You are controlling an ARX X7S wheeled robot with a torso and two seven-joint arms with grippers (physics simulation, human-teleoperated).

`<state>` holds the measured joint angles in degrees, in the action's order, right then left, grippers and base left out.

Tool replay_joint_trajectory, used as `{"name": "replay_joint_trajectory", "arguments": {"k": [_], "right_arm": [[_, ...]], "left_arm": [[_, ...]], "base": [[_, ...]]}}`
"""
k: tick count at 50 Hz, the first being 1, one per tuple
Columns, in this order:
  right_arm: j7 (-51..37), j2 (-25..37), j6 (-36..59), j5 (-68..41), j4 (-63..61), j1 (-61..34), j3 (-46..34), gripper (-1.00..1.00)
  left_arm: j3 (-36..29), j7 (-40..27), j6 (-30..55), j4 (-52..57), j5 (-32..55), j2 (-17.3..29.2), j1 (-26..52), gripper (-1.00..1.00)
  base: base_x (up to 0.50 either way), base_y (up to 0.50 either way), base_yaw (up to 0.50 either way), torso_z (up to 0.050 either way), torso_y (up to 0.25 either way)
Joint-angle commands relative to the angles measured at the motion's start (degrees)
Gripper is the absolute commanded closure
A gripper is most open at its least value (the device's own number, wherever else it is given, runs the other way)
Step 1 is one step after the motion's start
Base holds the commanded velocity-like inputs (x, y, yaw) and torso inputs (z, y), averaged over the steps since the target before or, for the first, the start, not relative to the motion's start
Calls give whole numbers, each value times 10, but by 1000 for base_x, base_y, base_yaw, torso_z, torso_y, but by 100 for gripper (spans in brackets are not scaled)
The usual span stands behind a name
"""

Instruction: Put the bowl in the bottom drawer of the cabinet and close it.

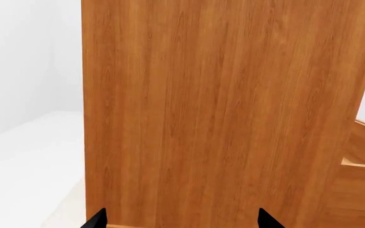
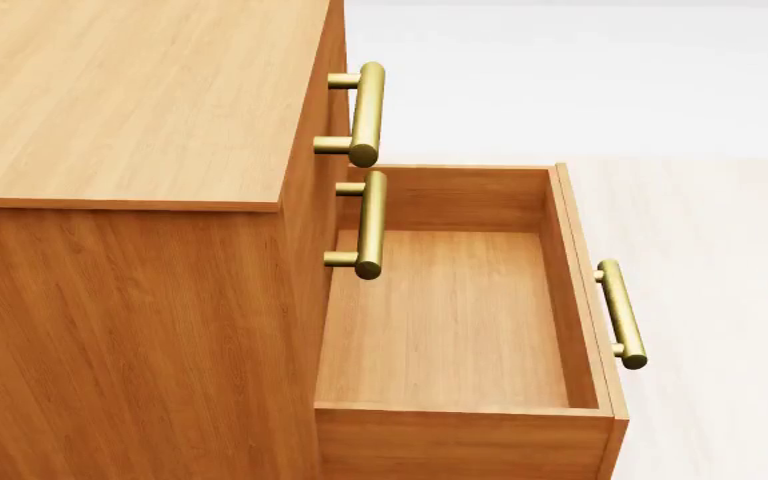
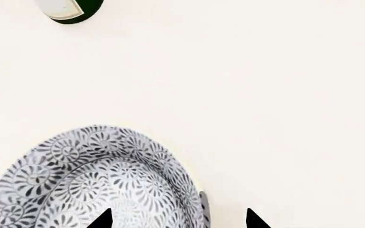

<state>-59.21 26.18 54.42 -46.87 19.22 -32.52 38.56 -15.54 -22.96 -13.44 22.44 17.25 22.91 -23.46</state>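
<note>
Over the pale floor, the right pincer [image 3: 177, 222] is seen only as two dark fingertips set well apart, so it is judged to be wide. One tip lies over the inside of the bowl [image 3: 93, 180] and the other outside its rim, so the rim is straddled. Whether the tips touch it cannot be told, and nothing shows the bowl as lifted or gripped. The bowl is patterned in blue-grey and sits at the near side of that view. Farther off, only the base of a dark green bottle [image 3: 68, 10] is seen at the edge.

The left pincer [image 1: 181, 221] is likewise shown as two dark tips set well apart, with nothing between them. It is pointed at the plain wooden side of the cabinet [image 1: 220, 104], close to the panel; contact cannot be told.

In the head view neither arm is seen. The cabinet [image 2: 117, 100] fills the left, with two upper drawers shut behind their brass handles. The bottom drawer [image 2: 451, 310] is pulled out to the right and nothing lies in it; its handle [image 2: 620, 313] is at the far right.

The opening is thus judged done. Gripping the bowl, carrying it across, setting it in the drawer and pushing the drawer shut are all left.
</note>
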Motion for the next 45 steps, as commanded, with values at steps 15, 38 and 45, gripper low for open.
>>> {"name": "replay_joint_trajectory", "arguments": {"k": [15,38,45], "right_arm": [[52,-4,2,-27,38,-6,8,100],[91,6,-14,-37,-111,-3,-26,100],[96,18,-21,-26,-145,-13,-49,100]], "left_arm": [[-4,-3,-4,-3,1,1,1,-100],[-6,-7,-2,1,2,6,1,-100],[-7,-8,-1,1,1,7,1,-100]], "base": [[0,0,0,0,0],[0,0,0,0,0],[0,0,0,0,0]]}}
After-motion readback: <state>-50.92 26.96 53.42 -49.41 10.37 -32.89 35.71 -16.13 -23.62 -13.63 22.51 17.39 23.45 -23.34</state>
